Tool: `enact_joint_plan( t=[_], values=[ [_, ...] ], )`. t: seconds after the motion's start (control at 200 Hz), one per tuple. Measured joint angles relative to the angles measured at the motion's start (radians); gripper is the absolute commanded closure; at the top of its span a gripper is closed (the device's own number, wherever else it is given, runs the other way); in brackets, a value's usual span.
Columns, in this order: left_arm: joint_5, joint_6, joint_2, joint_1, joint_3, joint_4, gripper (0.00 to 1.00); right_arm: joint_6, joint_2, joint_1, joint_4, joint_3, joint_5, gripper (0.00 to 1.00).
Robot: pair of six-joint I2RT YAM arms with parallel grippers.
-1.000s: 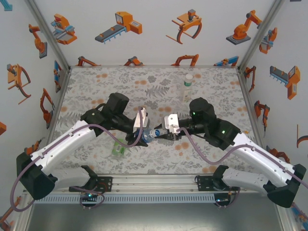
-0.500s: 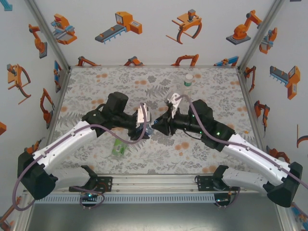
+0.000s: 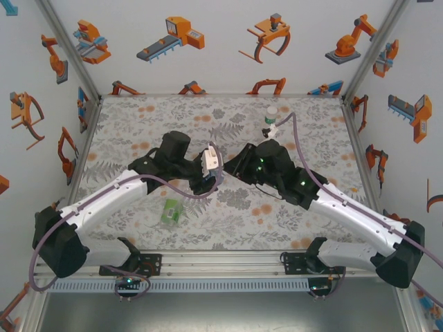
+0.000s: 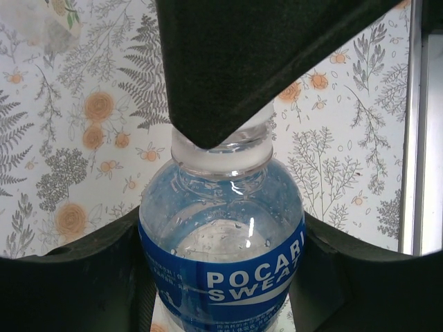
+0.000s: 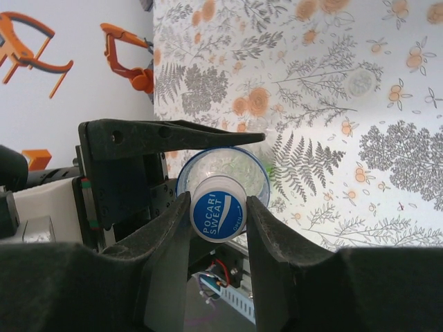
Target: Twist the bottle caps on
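Floral-print cloth covers the counter [image 3: 138, 124], with robot-cartoon walls on three sides. My concern is the cap [image 5: 217, 216], a small round screw top with a blue printed face. It sits on the mouth of the blue-labelled bottle [image 4: 221, 263], about mid-counter between the two arms. The right pincer [image 5: 218, 204] is clenched on the cap's rim, one finger pressed to each side. The left pincer [image 4: 221, 216] is clamped around the bottle's body at the label band, with its neck poking out beyond the fingers.

I judge the bottle light and thin-walled. Droplets cling inside the clear plastic, and a hard squeeze would dent it, so the label band is the sensible hold. The cap looks stiff but tiny and slick. It wants a grip square across the rim, and it must stay in line with the neck or the thread will cross. I cannot tell how far down the thread it sits.

Further out, the green-labelled bottle [image 3: 169, 211] lies on its side near the left arm. The slim bottle [image 3: 270, 119] stands at the far right.
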Motion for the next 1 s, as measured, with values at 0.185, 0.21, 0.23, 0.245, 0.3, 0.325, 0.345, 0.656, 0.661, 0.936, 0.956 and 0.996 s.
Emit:
enact_joint_plan(
  t=[0.185,0.21,0.23,0.245,0.3,0.325,0.345,0.656,0.661,0.936,0.956,0.996],
  values=[
    [0.005,0.005,0.006,0.000,0.000,0.005,1.00,-0.001,0.011,-0.002,-0.039,0.028,0.006,0.68],
    [0.006,0.008,0.007,0.000,0.000,0.007,1.00,-0.014,0.013,-0.002,-0.047,0.037,0.006,0.61],
    [0.007,0.010,0.007,0.000,0.000,0.009,1.00,-0.023,0.015,-0.002,-0.052,0.042,0.006,0.58],
    [0.009,0.012,0.007,0.000,0.000,0.010,1.00,-0.030,0.017,-0.002,-0.057,0.048,0.005,0.56],
    [0.021,0.022,0.011,-0.002,0.002,0.014,1.00,-0.061,0.026,-0.002,-0.066,0.068,0.005,0.51],
    [0.026,0.026,0.013,-0.005,0.004,0.014,1.00,-0.079,0.031,-0.002,-0.069,0.077,0.006,0.50],
    [0.032,0.030,0.016,-0.008,0.006,0.014,1.00,-0.092,0.035,-0.002,-0.071,0.085,0.005,0.50],
    [0.085,0.057,0.032,-0.018,0.025,0.010,1.00,-0.305,0.050,-0.034,-0.140,0.182,-0.020,0.43],
    [0.085,0.057,0.032,-0.018,0.025,0.009,1.00,-0.312,0.048,-0.036,-0.140,0.183,-0.021,0.43],
    [0.132,0.080,0.032,-0.019,0.032,-0.040,1.00,-0.671,-0.041,-0.082,-0.140,0.198,-0.137,0.45],
    [0.138,0.083,0.031,-0.019,0.032,-0.043,1.00,-0.705,-0.050,-0.082,-0.140,0.198,-0.158,0.45],
    [0.151,0.087,0.029,-0.019,0.032,-0.049,1.00,-0.784,-0.067,-0.082,-0.141,0.198,-0.204,0.44]
  ],
)
